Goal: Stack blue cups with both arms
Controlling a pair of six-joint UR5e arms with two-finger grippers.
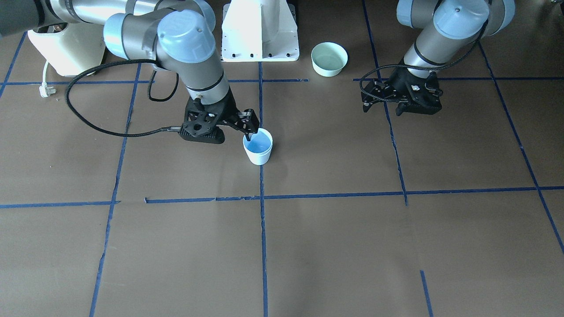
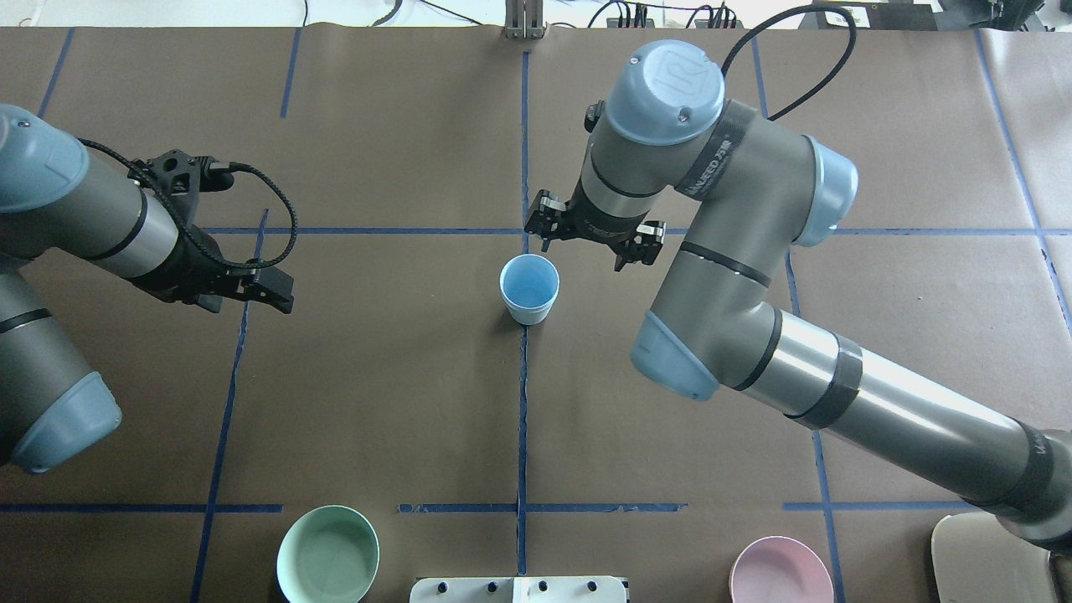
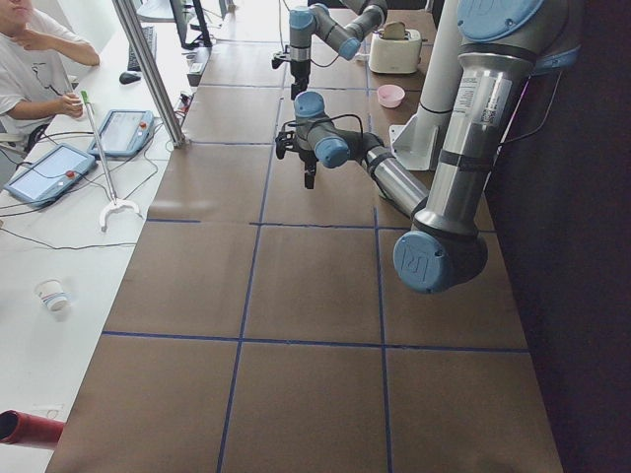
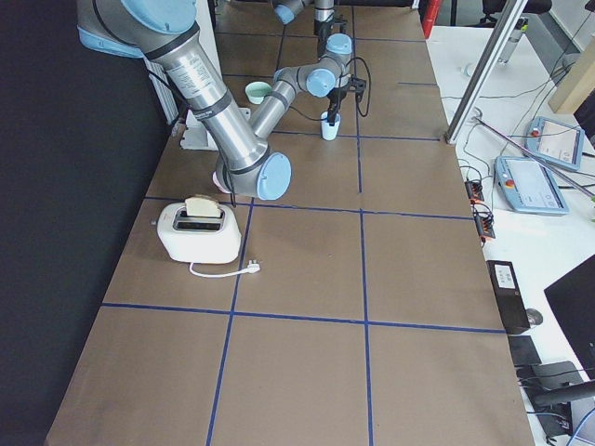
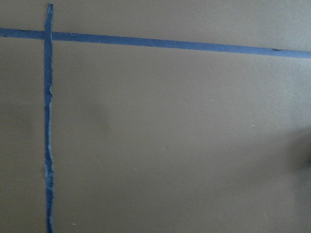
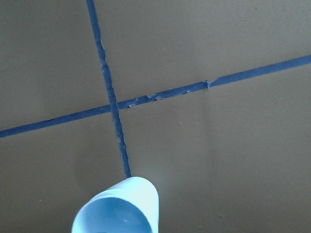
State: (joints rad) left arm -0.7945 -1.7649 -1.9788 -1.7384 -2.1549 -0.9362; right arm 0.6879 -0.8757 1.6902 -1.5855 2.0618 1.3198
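Note:
One blue cup shape [image 1: 258, 149] stands upright on the brown table near the centre tape line. It also shows in the overhead view [image 2: 529, 290] and at the bottom of the right wrist view [image 6: 119, 211]. No second separate cup shows, and I cannot tell whether one is nested inside. My right gripper [image 1: 250, 130] hovers at the cup's rim, on its far side in the overhead view [image 2: 546, 239]. It looks open and holds nothing. My left gripper [image 1: 381, 105] is open and empty above bare table, far to the side [image 2: 251, 293].
A mint-green bowl [image 2: 328, 554] and a pink bowl [image 2: 780, 571] sit by the white pedestal [image 1: 260, 31] at the robot's edge. A toaster [image 1: 66, 48] with a loose plug [image 1: 45, 90] stands on the robot's right. Blue tape lines cross the table.

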